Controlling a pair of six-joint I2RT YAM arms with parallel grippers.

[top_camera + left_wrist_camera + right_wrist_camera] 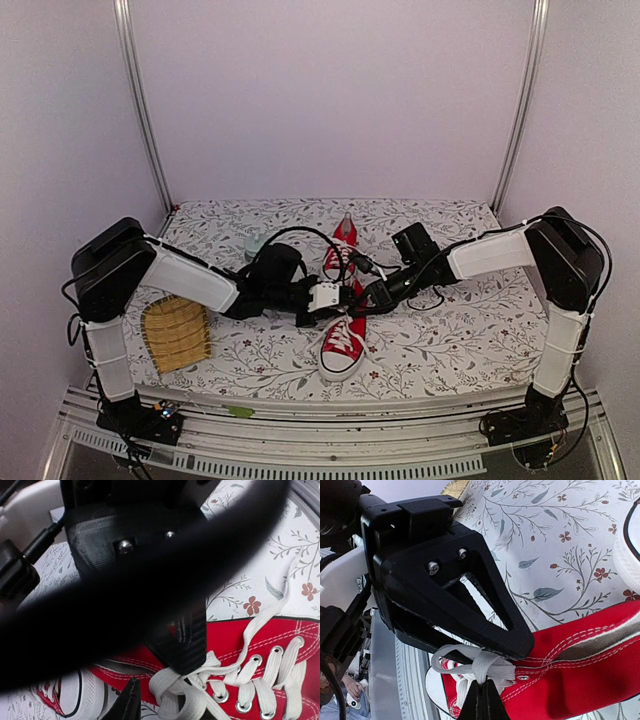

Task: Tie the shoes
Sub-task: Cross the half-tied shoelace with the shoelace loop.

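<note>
- Pale lilac walls and two metal corner posts close in a worktop (450, 345) covered with a leaf-and-flower print cloth.
- Right hand (486, 674): pressed fully together. Its fingertips pinch a flat loop of white lace (470, 666) right beside the top eyelet of one of the shoes (580, 680), whose red canvas runs off to the lower right of the wrist view.
- Left hand (160, 679): its fingers stand a little apart, with a bunch of the same white lace in the gap, next to a row of metal eyelets. The upper fingertip rests on the bunch. I cannot tell whether the lace is truly clamped, since a blurred black cable (100, 610) crosses much of that view.
- From above, both hands meet tip to tip at mid-worktop, over the near shoe, at the top of its lacing. Which shoe the pinched lace belongs to is not clear from there.
- Near shoe (343, 348): sits upright under the hands, its white toe cap pointing at the near edge.
- Far shoe (342, 245): lies just beyond the hands, roughly in line with the near one.
- Woven straw-coloured mat (177, 335): lies flat at the left of the worktop, beside the left arm and well apart from the pair.
- Small pale green round object (255, 243): sits past the left forearm, too small to name.
- Green scrap (240, 411): lies on the metal rail in front of the worktop.
</note>
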